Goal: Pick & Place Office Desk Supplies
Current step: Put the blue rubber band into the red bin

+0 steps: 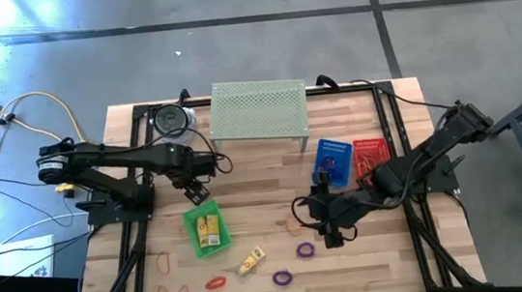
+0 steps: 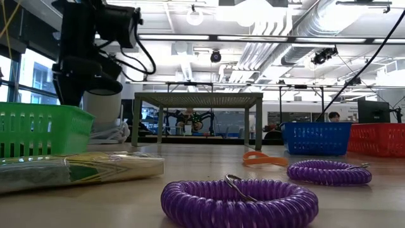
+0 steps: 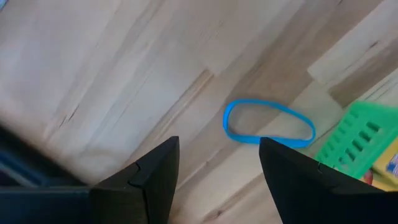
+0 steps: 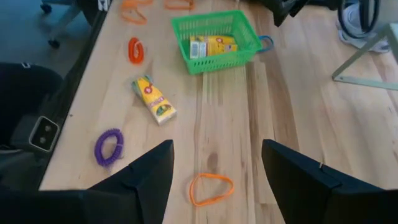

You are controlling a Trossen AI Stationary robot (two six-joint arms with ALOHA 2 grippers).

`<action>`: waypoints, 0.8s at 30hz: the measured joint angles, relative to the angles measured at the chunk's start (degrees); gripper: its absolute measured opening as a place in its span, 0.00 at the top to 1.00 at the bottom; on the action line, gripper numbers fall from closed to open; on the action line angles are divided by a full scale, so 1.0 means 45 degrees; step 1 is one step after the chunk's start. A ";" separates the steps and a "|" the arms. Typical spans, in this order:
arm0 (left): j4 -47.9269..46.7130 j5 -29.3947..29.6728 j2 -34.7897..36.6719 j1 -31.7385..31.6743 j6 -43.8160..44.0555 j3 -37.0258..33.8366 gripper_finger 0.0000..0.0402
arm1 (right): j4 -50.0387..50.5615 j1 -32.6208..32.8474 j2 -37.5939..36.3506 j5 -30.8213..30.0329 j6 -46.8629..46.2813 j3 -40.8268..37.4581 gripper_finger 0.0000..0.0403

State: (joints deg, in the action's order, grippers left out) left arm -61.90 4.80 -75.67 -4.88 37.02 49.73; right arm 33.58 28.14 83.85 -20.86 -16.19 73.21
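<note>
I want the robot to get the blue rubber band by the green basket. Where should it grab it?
The blue rubber band lies flat on the table, a long thin oval beside the green basket. Probably best: the left gripper, open just above, comes straight down and pinches one long side in the middle, away from the basket.

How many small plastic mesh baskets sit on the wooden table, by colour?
Green plastic mesh basket: 1
Blue plastic mesh basket: 1
Red plastic mesh basket: 1
Total: 3
</note>
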 joint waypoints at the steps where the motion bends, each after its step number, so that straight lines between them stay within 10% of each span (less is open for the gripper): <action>1: 0.0271 0.0000 -0.0022 -0.0053 -0.0119 -0.0088 0.48 | 0.0009 0.0000 0.0060 0.0009 0.0000 0.0000 0.42; 24: 0.2799 -0.0448 -0.0021 -0.0211 -0.0285 -0.2122 0.50 | -0.0294 -0.0211 0.0224 -0.0008 0.0325 0.0000 0.42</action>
State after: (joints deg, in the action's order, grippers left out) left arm -49.31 2.79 -75.77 -5.83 35.73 40.18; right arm 32.26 27.19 84.86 -20.89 -14.72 73.21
